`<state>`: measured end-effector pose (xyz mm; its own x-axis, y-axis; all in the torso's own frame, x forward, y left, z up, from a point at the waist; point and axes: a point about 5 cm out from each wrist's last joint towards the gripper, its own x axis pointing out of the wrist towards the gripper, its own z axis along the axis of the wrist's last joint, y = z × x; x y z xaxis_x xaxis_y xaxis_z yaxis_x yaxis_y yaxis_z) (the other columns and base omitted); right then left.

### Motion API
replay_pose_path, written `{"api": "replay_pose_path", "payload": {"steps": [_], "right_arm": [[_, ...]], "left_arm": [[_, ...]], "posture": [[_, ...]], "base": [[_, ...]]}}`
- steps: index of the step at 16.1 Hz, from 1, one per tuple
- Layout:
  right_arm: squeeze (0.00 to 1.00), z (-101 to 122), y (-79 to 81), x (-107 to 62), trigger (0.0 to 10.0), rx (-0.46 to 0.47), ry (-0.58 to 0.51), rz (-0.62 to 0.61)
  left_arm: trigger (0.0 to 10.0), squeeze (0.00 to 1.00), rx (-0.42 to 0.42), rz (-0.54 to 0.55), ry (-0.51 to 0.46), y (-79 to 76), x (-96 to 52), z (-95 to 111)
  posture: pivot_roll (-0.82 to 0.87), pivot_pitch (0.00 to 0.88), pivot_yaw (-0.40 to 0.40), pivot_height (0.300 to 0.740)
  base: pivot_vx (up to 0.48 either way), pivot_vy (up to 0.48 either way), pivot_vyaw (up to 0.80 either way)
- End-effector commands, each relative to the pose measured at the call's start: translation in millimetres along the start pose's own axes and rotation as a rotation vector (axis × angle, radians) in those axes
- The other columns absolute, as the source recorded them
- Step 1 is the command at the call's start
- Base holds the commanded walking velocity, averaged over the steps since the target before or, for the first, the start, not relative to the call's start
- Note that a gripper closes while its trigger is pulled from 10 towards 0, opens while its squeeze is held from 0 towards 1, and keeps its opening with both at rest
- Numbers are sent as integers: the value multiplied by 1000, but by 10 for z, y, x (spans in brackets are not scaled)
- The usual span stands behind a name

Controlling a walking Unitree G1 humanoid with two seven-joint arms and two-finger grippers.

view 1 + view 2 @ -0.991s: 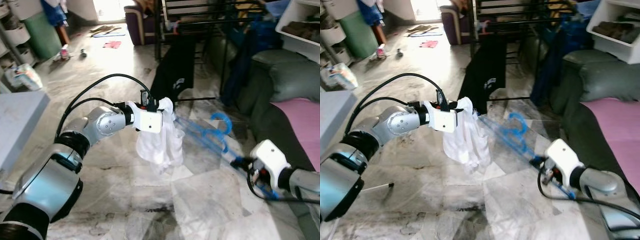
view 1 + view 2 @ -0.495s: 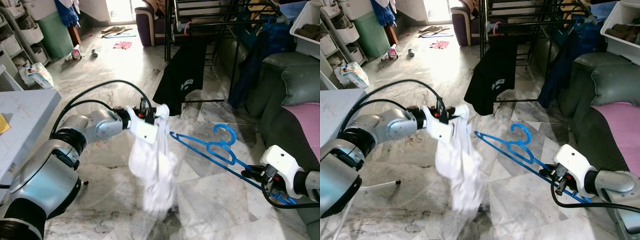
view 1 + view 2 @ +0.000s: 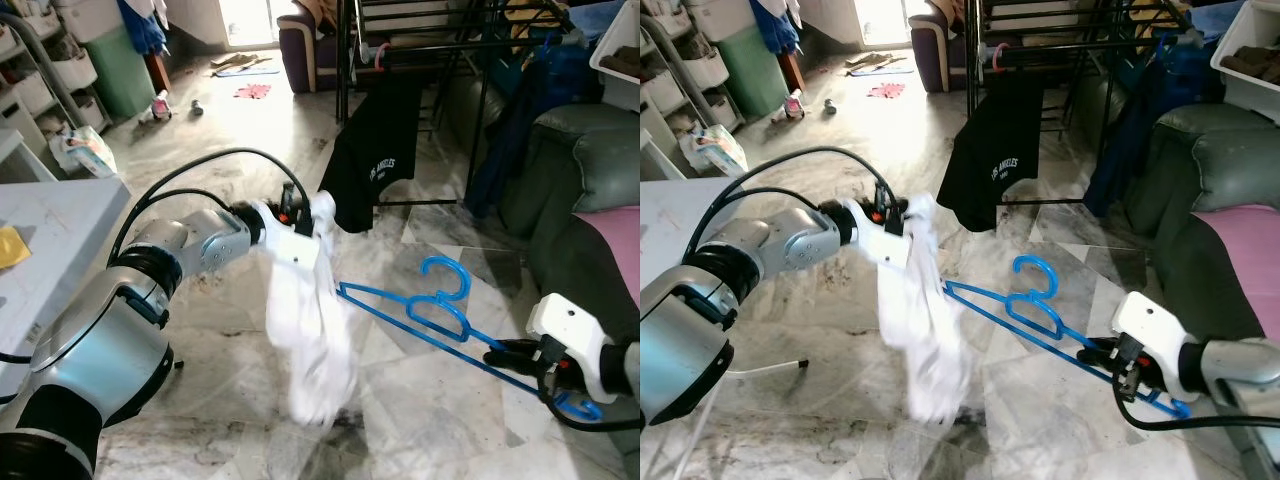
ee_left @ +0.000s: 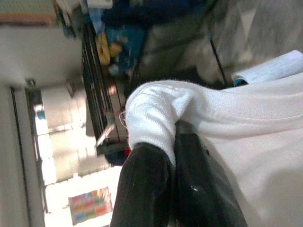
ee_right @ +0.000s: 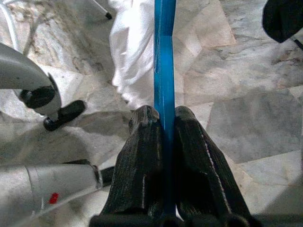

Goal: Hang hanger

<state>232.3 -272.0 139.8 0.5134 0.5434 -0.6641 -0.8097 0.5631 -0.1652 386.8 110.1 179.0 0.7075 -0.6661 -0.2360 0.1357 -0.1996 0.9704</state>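
A white cloth garment (image 3: 308,330) is held up over the floor, its gathered top pinched tight between the two black fingers (image 4: 142,184) of the left gripper (image 3: 300,215), the rest hanging down blurred. Out to the robot's right, a blue plastic hanger (image 3: 440,318) is clamped by its upper sloping arm between the closed fingers (image 5: 142,156) of the right gripper (image 3: 1118,362); the hanger is stretched flat and slanting above the floor, its far tip reaching the white garment, its hook (image 3: 448,270) turned upward.

Below all this a grey-veined marble tile floor (image 3: 420,400) is seen, glossy, with darker smudges near the garment. Straight ahead a black metal drying rack (image 3: 1040,50) is set, and a black T-shirt with white lettering (image 3: 995,165) is hung from it on a pink hook. Dark blue clothing (image 3: 520,110) is draped at the rack's right end, beside a grey-green leather sofa (image 3: 590,170) with a pink cover (image 3: 620,230) laid on it. On the left a pale grey tabletop (image 3: 50,240) is glimpsed, and further back a green bin (image 3: 125,75), a dark armchair (image 3: 305,45) and scattered bits on the sunlit floor.
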Motion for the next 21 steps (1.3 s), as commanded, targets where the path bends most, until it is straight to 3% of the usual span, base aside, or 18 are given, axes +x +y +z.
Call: {"api": "replay_pose_path", "payload": {"steps": [1, 4, 7, 9, 12, 19, 21], "right_arm": [[0, 79, -159, -79, 10000, -54, -8, -98], [0, 124, -199, -24, 10000, -65, -31, -130], [0, 117, -162, 102, 10000, -91, -19, -126], [0, 109, -197, 107, 10000, -97, -16, -134], [0, 104, -222, 70, 10000, -94, -5, -131], [0, -56, -53, 405, 10000, 13, -21, -76], [0, -115, -68, 608, 10000, 153, -86, -158]], "left_arm": [[10000, 0, -15, 8, 62, 35, -16, -80], [10000, 0, -49, 55, 7, 58, 30, 16], [10000, 0, -49, 160, -79, 222, 45, 103], [10000, 0, 1, 161, -32, 235, 32, 38], [10000, 0, -22, 162, -36, 231, 9, 20], [10000, 0, -68, 339, -326, 522, 46, 384], [10000, 0, -101, 347, -493, 574, 57, 618]], "posture": [[-45, 22, 117, 740], [-47, 22, 117, 740], [-31, 18, 122, 740], [-24, 13, 123, 740], [-31, 10, 126, 740], [-15, 8, 124, 740], [-4, 9, 114, 740]], "base": [[0, 0, 0], [0, 0, 0], [0, 0, 0], [0, 0, 0], [0, 0, 0], [0, 0, 0], [0, 0, 0]]}}
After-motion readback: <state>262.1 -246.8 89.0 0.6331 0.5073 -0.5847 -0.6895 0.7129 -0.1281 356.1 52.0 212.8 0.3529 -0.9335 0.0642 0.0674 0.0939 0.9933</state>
